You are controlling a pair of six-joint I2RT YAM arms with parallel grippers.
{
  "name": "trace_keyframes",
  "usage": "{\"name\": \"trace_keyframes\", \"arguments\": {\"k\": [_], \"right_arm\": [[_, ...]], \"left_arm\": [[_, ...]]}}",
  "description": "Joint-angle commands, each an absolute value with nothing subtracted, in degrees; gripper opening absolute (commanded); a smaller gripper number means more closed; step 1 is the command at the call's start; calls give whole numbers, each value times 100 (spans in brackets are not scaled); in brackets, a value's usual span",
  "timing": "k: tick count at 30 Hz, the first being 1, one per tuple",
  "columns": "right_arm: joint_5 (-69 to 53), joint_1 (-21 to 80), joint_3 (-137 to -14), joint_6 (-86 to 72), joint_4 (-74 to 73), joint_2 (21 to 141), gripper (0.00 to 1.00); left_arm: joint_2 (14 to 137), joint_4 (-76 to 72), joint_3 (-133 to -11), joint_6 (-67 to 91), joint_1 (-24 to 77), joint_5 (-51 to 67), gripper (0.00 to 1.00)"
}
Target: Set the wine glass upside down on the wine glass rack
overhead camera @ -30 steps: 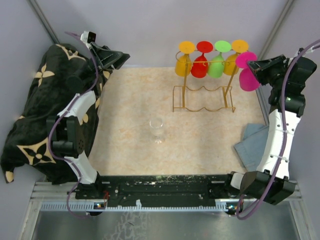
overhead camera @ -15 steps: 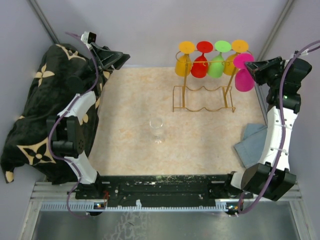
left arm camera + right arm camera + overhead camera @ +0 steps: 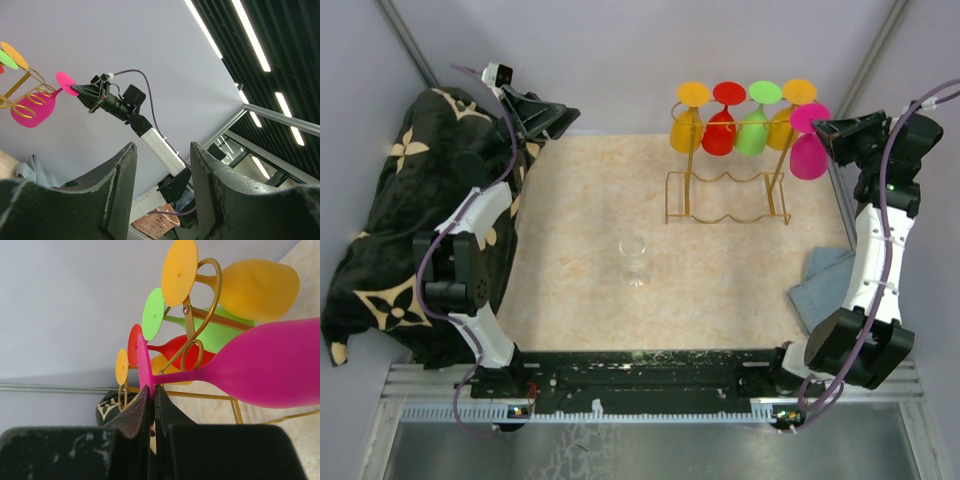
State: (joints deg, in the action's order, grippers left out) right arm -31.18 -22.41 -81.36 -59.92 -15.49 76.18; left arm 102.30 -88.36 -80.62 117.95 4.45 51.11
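The pink wine glass (image 3: 808, 158) hangs upside down at the right end of the gold wire wine glass rack (image 3: 686, 190). My right gripper (image 3: 823, 128) is shut on the edge of its round foot. In the right wrist view my right gripper (image 3: 152, 390) pinches the foot. The pink bowl (image 3: 270, 365) lies beside the rack's looped rail end (image 3: 216, 318). Orange, red, green and orange glasses hang on the rack. My left gripper (image 3: 558, 113) is raised at the far left. It stands open and empty (image 3: 162, 147), and its view shows the pink glass (image 3: 32, 107) from afar.
A clear wine glass (image 3: 634, 258) stands upright in the middle of the table. A black patterned cloth (image 3: 390, 220) covers the left side. A blue-grey cloth (image 3: 825, 285) lies at the right edge by my right arm.
The right wrist has shifted, and the pink bowl has swung slightly left, closer to the rack's right end. The left arm has not moved.
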Motion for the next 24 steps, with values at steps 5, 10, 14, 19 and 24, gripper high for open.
{"name": "trace_keyframes", "arguments": {"k": [5, 10, 14, 19, 24], "right_arm": [[-3290, -2285, -8165, -6187, -850, 7831, 0], [-3336, -2285, -8102, -6281, -655, 7928, 0], [-3392, -2282, -8048, -6371, -477, 8041, 0], [-3481, -2285, -8116, -6435, -353, 8211, 0], [-3518, -2290, -8162, -6461, -367, 8384, 0]], "left_arm": [[10108, -10054, -8165, 11903, 457, 5209, 53], [10070, -9968, -8156, 11824, 457, 5223, 53], [10063, -9932, -8154, 11792, 457, 5243, 53], [10065, -9941, -8110, 11766, 460, 5242, 53], [10072, -9967, -8051, 11760, 462, 5221, 53]]}}
